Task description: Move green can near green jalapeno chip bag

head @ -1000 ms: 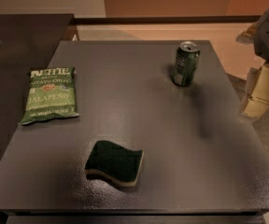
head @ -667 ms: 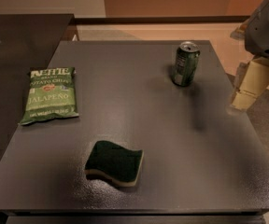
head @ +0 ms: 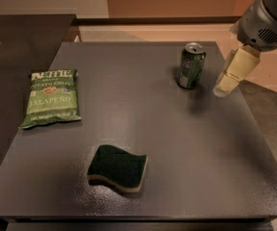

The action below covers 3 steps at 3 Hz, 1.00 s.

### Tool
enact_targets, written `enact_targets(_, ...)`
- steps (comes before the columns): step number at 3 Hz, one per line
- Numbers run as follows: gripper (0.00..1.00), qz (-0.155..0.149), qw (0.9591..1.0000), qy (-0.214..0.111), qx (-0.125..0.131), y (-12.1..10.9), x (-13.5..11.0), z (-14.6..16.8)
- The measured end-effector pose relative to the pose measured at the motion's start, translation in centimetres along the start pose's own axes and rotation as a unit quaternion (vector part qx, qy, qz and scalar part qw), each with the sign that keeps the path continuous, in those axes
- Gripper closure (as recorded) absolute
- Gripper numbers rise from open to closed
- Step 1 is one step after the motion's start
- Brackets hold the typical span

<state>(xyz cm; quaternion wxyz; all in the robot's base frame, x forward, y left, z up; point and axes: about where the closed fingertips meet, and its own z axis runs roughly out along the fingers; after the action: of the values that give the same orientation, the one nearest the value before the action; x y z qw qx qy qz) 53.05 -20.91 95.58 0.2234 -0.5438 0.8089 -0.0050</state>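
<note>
The green can (head: 191,65) stands upright at the back right of the dark table (head: 186,143), with its silver top and pull tab showing. The green jalapeno chip bag (head: 51,98) lies flat at the table's left side, far from the can. My gripper (head: 223,87) hangs above the table's right side, just right of the can and apart from it, with its pale tip pointing down and to the left. It holds nothing that I can see.
A dark green wavy sponge with a pale base (head: 118,167) lies at the front middle. A dark counter (head: 18,37) adjoins the table on the left. The table's right edge runs close under the arm.
My gripper has moved left and further over the table, closer to the can. The can, bag and sponge have not moved.
</note>
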Motion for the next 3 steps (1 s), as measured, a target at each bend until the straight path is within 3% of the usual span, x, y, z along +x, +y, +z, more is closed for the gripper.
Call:
enact_targets(1, 0.0, 0.035, 0.999, -0.029, -0.002, -2.4, -0.1, 2.1)
enact_targets(3, 0.0, 0.089, 0.9911, -0.098, -0.02, -5.5, -1.2, 6.5)
